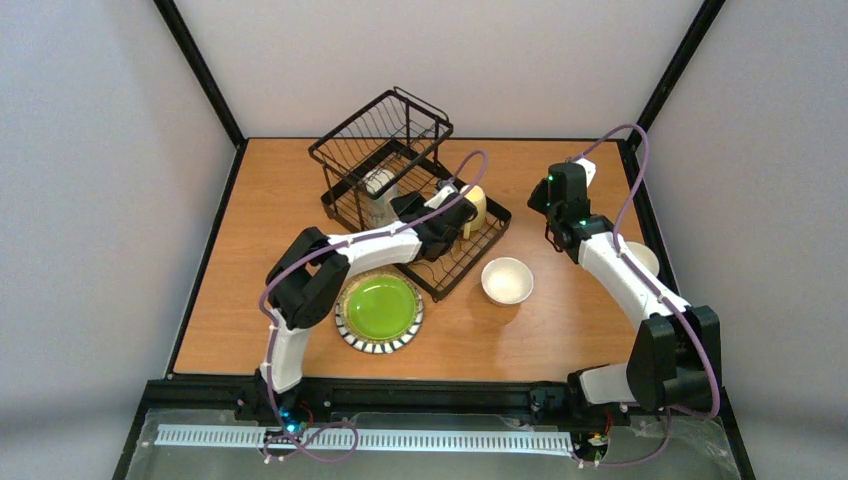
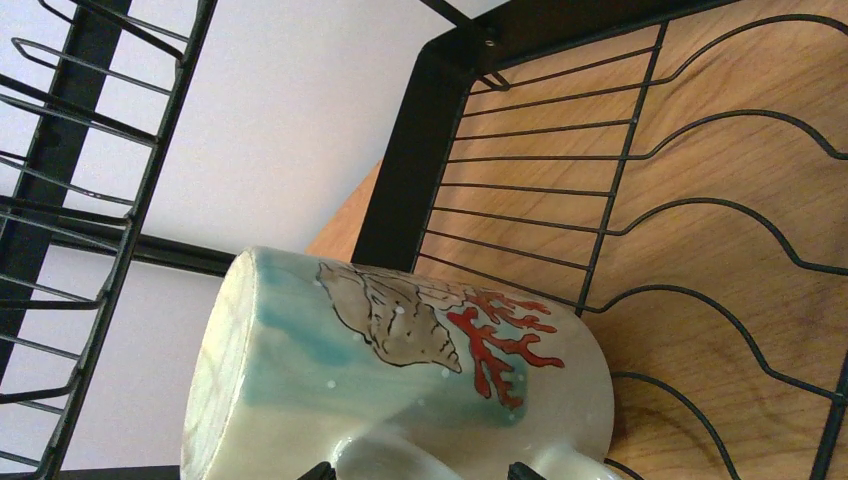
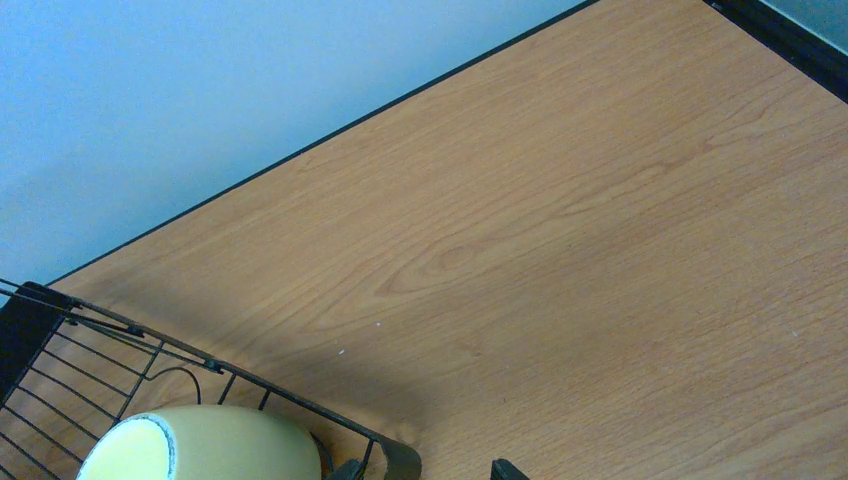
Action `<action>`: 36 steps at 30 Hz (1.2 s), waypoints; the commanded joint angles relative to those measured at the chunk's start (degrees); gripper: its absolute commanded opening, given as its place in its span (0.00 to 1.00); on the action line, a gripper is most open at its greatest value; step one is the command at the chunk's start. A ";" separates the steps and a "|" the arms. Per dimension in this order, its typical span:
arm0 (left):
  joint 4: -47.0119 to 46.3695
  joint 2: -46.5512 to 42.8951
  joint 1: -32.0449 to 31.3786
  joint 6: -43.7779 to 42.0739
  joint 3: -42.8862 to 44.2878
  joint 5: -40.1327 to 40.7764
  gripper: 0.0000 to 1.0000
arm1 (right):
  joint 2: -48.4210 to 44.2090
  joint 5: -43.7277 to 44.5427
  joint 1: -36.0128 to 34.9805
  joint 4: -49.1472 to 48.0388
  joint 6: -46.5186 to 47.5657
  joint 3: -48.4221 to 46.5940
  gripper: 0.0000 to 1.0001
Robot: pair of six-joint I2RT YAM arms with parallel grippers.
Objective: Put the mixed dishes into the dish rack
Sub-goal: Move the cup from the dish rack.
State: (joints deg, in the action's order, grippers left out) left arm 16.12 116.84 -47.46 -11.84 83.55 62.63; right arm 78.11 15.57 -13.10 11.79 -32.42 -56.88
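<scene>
Dish rack [image 1: 385,125] noted at worktop's far centre. Green plate [image 1: 380,310] unloaded by near edge. Shell-printed mug [image 2: 400,370] set on rack's base wires.

Left gripper [image 2: 415,472] spread wide astride mug handle. Right gripper [image 3: 422,470] spread, empty.

Risk: handle could be snagged on withdrawal, mug toppled.

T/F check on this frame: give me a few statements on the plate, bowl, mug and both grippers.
1. The green plate is in the dish rack. False: it lies on the table, outside the rack.
2. The left gripper is open at a shell-print mug. True.
3. A white bowl sits on the table beside the rack. True.
4. The right gripper holds a bowl. False: it is open and empty.
</scene>
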 commanded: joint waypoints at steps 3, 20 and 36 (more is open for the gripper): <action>-1.27 1.23 1.10 -1.81 1.23 1.00 0.97 | 0.30 -0.17 0.45 -0.69 -0.26 0.36 0.73; -2.85 2.57 4.37 -3.38 2.49 -0.14 0.98 | 0.21 -0.27 0.50 -0.89 -0.18 0.80 0.73; -3.01 4.11 7.26 -2.85 4.51 -0.57 0.98 | 0.60 -0.08 0.49 -1.32 -0.01 1.15 0.73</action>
State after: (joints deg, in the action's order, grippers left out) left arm 13.65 119.63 -41.23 -14.22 86.00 62.63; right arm 78.11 15.57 -13.10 11.22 -32.40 -56.84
